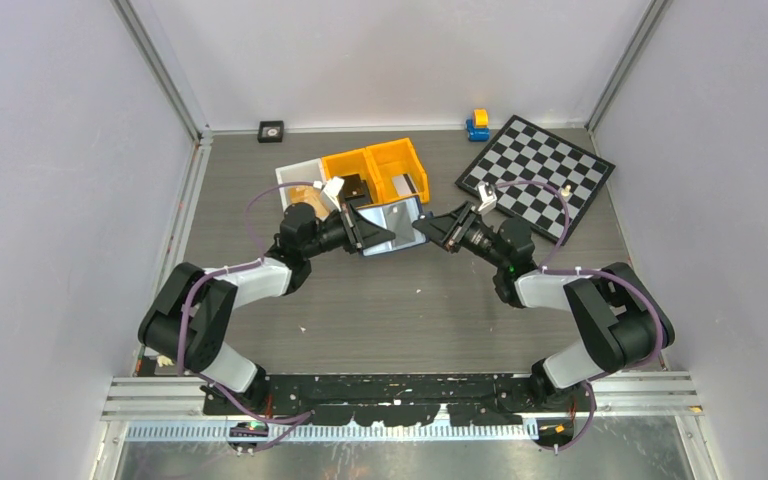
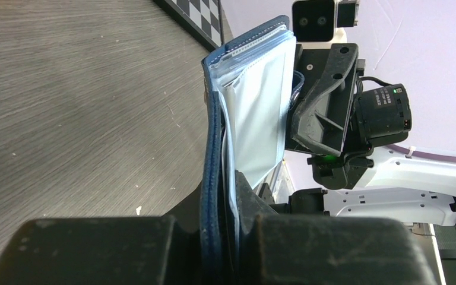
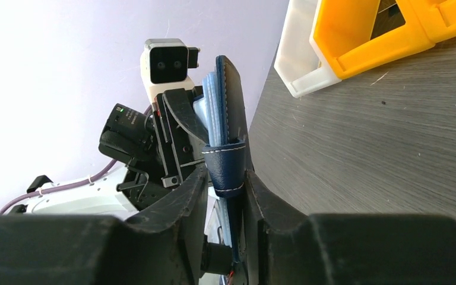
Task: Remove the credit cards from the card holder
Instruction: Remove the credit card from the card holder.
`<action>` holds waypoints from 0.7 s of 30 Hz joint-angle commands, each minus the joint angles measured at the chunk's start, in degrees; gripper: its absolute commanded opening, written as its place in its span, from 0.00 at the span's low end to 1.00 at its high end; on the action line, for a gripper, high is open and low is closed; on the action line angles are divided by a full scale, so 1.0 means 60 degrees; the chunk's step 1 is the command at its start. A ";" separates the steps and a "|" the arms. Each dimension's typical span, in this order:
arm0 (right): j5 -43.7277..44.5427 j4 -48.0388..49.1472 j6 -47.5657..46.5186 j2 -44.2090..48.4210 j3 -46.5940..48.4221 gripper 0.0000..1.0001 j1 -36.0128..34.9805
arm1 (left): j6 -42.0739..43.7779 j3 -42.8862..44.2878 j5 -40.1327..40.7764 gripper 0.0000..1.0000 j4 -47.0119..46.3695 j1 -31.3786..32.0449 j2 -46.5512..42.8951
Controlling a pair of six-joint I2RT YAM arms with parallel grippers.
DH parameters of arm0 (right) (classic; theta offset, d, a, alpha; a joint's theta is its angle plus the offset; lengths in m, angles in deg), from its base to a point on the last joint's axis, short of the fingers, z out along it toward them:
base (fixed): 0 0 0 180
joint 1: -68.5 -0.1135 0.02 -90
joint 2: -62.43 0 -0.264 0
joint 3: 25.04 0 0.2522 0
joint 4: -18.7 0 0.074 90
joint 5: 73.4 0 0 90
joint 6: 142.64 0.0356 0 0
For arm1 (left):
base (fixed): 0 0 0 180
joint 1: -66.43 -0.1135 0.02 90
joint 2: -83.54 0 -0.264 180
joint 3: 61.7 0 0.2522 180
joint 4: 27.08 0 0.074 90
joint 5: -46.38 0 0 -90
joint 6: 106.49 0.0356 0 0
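at the far left of the counter (image 1: 410, 310), a small black square object (image 1: 271, 130) lies against the back wall. nearer the middle stand a white bin (image 1: 298, 176) and, touching its right side, two orange bins (image 1: 375, 168).

just in front of the bins, the left gripper (image 1: 363, 229) is clamped on one edge of the card holder (image 1: 392, 222). its wrist view shows both fingers (image 2: 124, 249) pinching the navy cover and the pale blue-grey pockets together. the card holder hangs in the air above the counter, opened out between the two arms with its light inside facing up.

the right gripper (image 1: 428, 228) meets the opposite edge. its fingers (image 3: 172, 214) are closing on either side of the navy cover and the snap tab, but it is not gripping yet. the credit cards cannot be told apart from the pockets in any view.

further right a chessboard (image 1: 538, 176) lies flat, with a blue and yellow toy (image 1: 477, 124) by the back wall just beside its far corner.
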 commanded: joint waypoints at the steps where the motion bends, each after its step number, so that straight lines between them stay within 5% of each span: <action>1: -0.0179 0.1525 0.0407 0.0303 0.0061 0.29 0.0072 | 0.0236 0.0199 0.0014 0.00 -0.0073 -0.0075 -0.0194; 4: -0.0216 0.1674 0.0511 0.0289 0.0050 0.23 0.0085 | 0.0229 0.0195 0.0021 0.00 -0.0075 -0.0078 -0.0189; 8: -0.0272 0.2081 0.0716 0.0225 0.0014 0.31 0.0100 | 0.0243 0.0215 -0.0013 0.00 -0.0058 -0.0078 -0.0150; 12: -0.0315 0.2320 0.0832 0.0201 0.0000 0.27 0.0107 | 0.0202 0.0268 -0.0056 0.00 -0.0073 -0.0078 0.0028; 16: -0.0375 0.2402 0.0950 0.0171 0.0041 0.08 0.0114 | 0.0187 0.0281 -0.0050 0.00 -0.0073 -0.0078 0.0096; 21: -0.0440 0.2435 0.0952 0.0124 0.0093 0.01 0.0119 | 0.0234 0.0296 -0.0022 0.00 0.0012 -0.0078 0.0060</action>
